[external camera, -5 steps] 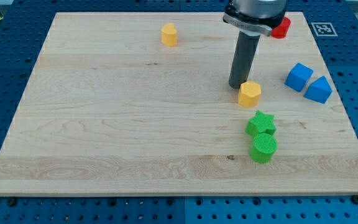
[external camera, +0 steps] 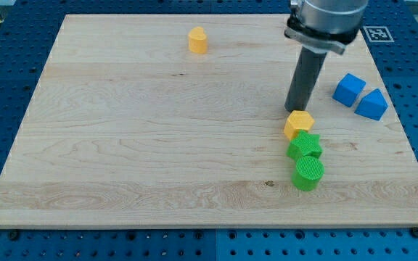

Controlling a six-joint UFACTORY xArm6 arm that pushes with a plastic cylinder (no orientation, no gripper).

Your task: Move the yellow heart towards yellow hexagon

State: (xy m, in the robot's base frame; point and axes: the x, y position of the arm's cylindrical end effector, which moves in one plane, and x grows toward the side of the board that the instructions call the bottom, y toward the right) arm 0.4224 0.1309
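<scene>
Now my tip (external camera: 293,109) touches the yellow hexagon (external camera: 298,124) (which touches the green star (external camera: 305,146)); no hand fitted.

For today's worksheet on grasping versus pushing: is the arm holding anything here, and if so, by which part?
Nothing is held. My tip only rests against the upper-left side of the yellow hexagon, which touches the green star.

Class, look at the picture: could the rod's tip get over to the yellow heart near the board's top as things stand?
Probably yes. My tip rests by the yellow hexagon, and only bare board lies between it and the yellow heart.
</scene>
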